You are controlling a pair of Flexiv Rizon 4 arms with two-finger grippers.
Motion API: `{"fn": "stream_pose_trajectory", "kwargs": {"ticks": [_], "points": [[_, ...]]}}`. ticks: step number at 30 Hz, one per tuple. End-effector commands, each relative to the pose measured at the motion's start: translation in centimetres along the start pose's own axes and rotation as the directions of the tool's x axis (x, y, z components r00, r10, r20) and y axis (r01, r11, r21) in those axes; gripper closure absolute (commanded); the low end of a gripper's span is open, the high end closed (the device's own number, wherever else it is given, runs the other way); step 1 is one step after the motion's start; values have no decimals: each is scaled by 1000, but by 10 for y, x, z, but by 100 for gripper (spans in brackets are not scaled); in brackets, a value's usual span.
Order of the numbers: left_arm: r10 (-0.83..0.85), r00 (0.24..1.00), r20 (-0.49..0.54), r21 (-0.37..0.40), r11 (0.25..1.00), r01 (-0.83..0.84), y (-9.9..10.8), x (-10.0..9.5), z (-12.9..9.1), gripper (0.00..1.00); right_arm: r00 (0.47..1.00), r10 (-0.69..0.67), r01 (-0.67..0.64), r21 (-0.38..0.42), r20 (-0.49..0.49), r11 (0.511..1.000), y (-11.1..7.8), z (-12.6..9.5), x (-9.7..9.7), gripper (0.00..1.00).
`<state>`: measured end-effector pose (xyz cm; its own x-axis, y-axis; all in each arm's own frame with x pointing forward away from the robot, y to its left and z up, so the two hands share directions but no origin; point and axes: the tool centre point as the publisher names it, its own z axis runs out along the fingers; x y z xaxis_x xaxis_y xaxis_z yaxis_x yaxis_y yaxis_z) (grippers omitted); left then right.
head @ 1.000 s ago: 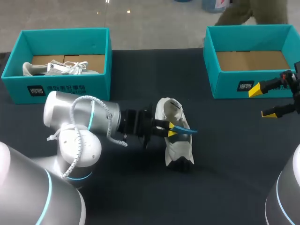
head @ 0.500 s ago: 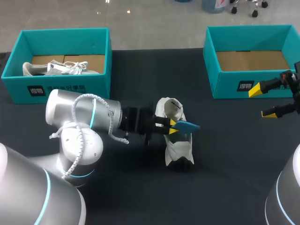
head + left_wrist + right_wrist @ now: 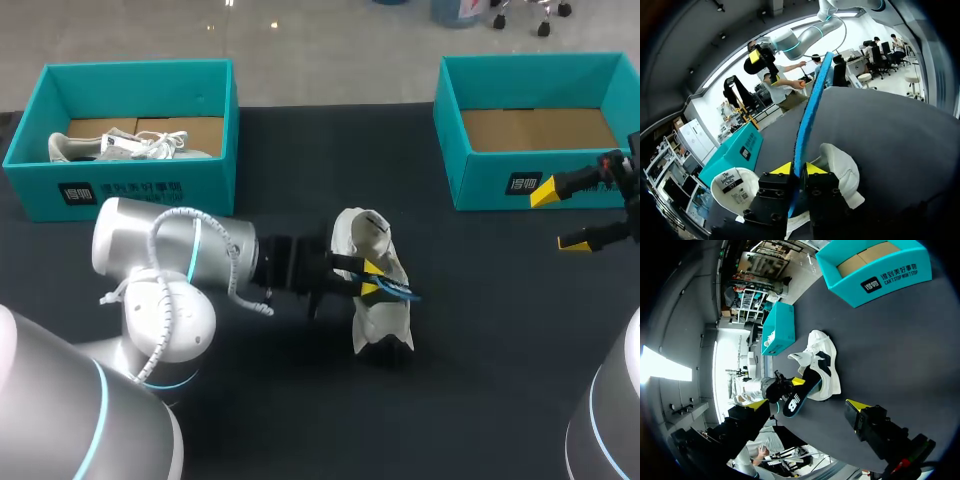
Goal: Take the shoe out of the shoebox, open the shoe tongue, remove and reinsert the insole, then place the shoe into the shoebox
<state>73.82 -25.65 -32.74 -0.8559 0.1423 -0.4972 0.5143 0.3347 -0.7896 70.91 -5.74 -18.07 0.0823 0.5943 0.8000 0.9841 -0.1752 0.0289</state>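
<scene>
left gripper (image 3: 370,279): fingers clamped on insole (image 3: 400,291) | insole long axis across fingers, above shoe (image 3: 376,320) at worktop middle | right gripper (image 3: 560,215): fingers apart, right edge

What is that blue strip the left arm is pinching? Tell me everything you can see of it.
The insole is a thin, foam-like strip, bright blue on one face. The right wrist view shows a darker face with white print. The left gripper is shut on one long edge, a yellow tip on each side. The strip's width juts out ahead of the fingers, over the white shoe.
</scene>
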Motion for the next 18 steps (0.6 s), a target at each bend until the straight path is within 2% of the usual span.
{"fn": "stream_pose_trajectory", "kwargs": {"ticks": [1, 6, 18], "points": [[1, 1000, -19, -18, 1000, -2, 3, -2, 5, 100, 1000, 1, -1, 0, 1, 1000, 0, 0, 0, 0], [25, 999, -37, -51, 998, -27, 12, -1, 9, 100, 1000, 1, -1, 0, 1, 1000, 0, 0, 0, 0], [43, 999, -9, -113, 993, -44, 24, 2, 10, 100, 1000, 1, -1, 0, 1, 1000, 0, 0, 0, 0]]}}
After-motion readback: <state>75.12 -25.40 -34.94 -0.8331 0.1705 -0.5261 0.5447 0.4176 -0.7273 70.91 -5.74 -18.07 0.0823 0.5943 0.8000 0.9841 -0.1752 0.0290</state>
